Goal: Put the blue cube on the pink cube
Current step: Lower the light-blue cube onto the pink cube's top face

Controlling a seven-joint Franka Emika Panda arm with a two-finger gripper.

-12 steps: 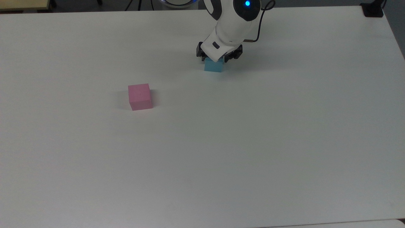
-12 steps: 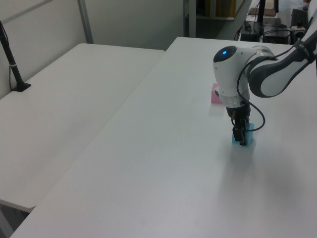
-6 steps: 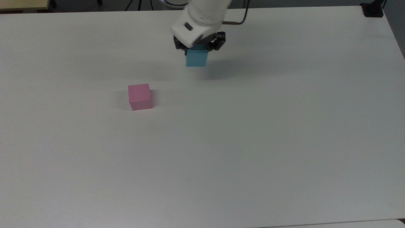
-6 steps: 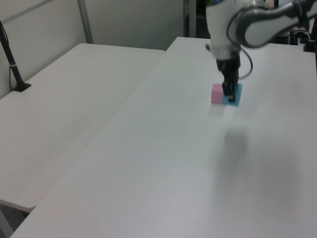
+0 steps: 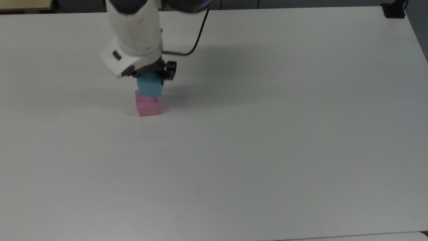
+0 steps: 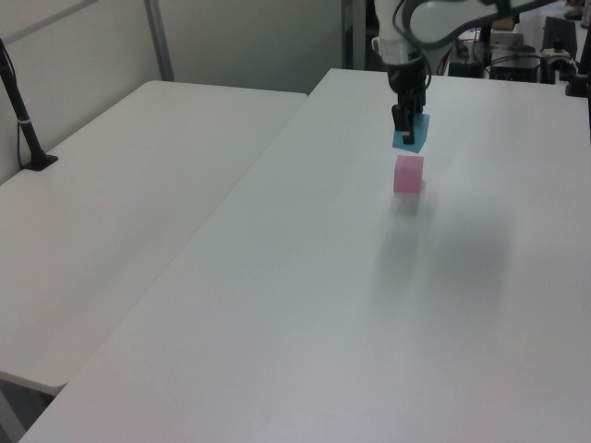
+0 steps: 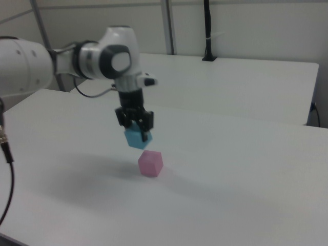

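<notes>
Gripper (image 7: pixel 136 128) is closed on the blue cube (image 7: pixel 136 138), fingers pinching two opposite side faces and reaching well down them, w/ only a small part of the cube hanging below the fingertips. Cube is off the table (image 5: pixel 267 150), in the air. The pink cube (image 7: pixel 150 163) sits on the table below the gripper and a bit off to one side, clear gap between the two cubes in left & right views; not touching.

Handling, as a guess: blue cube looks like matte foam, so prob. light, a bit squashy, not slippery, not fragile. Flat opposite faces = right place to grip. Light pink cube could get nudged if contact is off-centre.

Hard to make out: finger contact patches are hidden behind the gripper body in top view. Exact alignment over the pink cube can't be judged; the blue cube looks turned relative to the pink one in right view.
</notes>
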